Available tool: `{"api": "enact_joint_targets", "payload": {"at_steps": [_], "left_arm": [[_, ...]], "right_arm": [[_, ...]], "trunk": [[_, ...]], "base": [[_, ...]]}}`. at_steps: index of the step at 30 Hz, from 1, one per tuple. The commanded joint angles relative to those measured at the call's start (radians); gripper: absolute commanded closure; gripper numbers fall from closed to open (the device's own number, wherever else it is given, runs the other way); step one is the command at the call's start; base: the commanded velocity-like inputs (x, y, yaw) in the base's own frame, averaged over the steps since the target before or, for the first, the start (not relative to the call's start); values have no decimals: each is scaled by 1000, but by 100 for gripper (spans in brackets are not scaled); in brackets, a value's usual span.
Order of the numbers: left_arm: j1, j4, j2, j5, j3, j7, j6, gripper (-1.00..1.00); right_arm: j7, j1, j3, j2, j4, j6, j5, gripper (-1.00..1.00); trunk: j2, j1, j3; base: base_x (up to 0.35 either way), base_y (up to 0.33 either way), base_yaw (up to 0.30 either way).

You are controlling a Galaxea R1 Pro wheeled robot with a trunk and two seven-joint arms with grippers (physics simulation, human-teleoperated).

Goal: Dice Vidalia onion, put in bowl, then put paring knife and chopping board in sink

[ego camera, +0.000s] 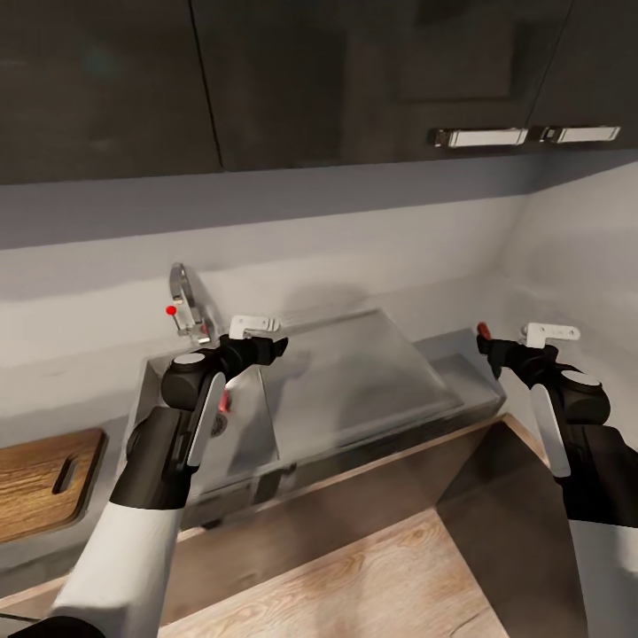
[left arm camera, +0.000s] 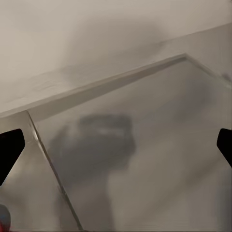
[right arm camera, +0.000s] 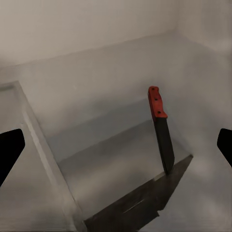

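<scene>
While I face the kitchen wall, my left hand (ego camera: 266,341) hovers over the sink (ego camera: 354,390), its dark fingers spread apart and holding nothing. Seen from my left wrist, both fingertips (left arm camera: 10,150) sit at the far edges of the frame, with the steel drainboard and my arm's shadow between them. My left arm hides most of the basin; a small pinkish-red patch shows just beside that forearm, probably the Vidalia onion (ego camera: 222,404), though too little is visible to be sure. A curved chrome tap (ego camera: 186,301) with a red knob stands at the back of the sink, close to my left hand.

My right hand (ego camera: 496,350) is raised near the right end of the grey surface (ego camera: 478,372), also spread wide and gripping nothing. From my right wrist, the paring knife (right arm camera: 161,131) lies flat ahead of the fingers, red-orange handle toward the back wall and dark blade pointing to the counter's front edge, to the right of the drainboard.

At the far left, the chopping board (ego camera: 40,478) lies flat on the surface, its slot handle toward the sink. Dark cabinets (ego camera: 266,80) hang above.
</scene>
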State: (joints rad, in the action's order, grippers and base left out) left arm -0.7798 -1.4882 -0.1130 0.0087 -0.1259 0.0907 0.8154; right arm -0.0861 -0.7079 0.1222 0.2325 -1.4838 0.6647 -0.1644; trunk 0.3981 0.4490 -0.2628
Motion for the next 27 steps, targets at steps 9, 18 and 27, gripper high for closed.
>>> {"api": "enact_joint_targets", "payload": {"at_steps": [9, 18, 27], "left_arm": [[-1, 0, -1, 0, 0, 3, 5, -100], [-1, 0, -1, 0, 0, 3, 5, -100], [-1, 0, -1, 0, 0, 3, 5, -100]], "right_arm": [[-9, -1, -2, 1, -1, 4, -10, -100], [-9, -1, -3, 1, -1, 4, -10, -100], [-9, -1, -3, 1, -1, 4, -10, -100]], "trunk": [[2, 1, -2], [2, 1, -2], [2, 1, -2]], "base": [[210, -108, 0], [23, -9, 0], [78, -55, 0]]}}
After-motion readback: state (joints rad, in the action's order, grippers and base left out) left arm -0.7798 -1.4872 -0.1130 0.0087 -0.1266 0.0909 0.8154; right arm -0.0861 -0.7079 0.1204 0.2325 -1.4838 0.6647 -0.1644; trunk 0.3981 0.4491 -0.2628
